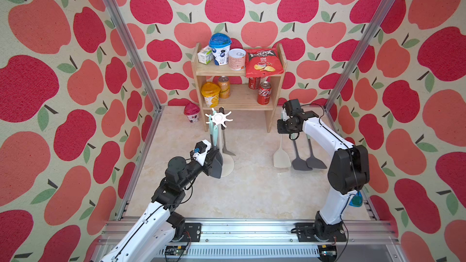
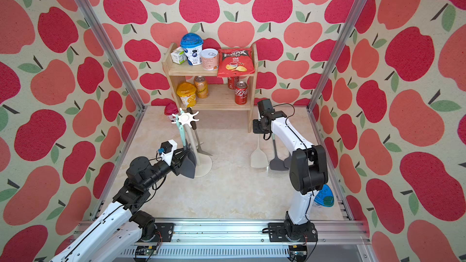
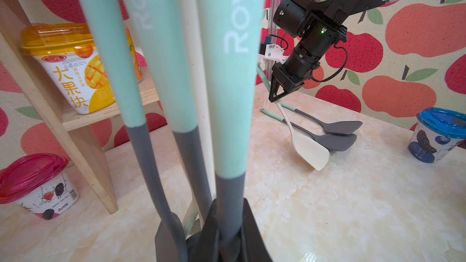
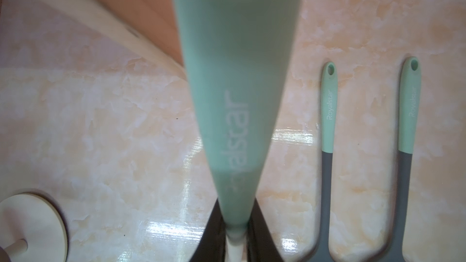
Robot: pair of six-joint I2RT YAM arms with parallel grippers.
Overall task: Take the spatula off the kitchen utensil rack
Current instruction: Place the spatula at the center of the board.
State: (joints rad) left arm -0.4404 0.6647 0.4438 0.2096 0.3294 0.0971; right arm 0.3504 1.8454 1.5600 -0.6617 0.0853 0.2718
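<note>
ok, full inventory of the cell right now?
kitchen utensil rack: 1, white, before shelf
teal-handled utensils: 3, grey heads, on rack
dark-handled utensil: 1, on rack
cream spatula: 1, head on table, right side
grey spatulas: 2, flat beside it
wooden shelf: 1, back wall
carton: 1, white-green, top tier
blueberry yogurt cups: 2, blue; top tier, table's right edge
pink can: 1, top tier
chips bag: 1, red, top tier
mango yogurt cup: 1, yellow, lower tier
orange soda can: 1, lower tier
cola cans: 2, red, lower tier
berry yogurt cup: 1, pink lid, left of shelf
left gripper: 1, black, shut on a racked teal-handled spatula
right gripper: 1, black, shut on cream spatula
</note>
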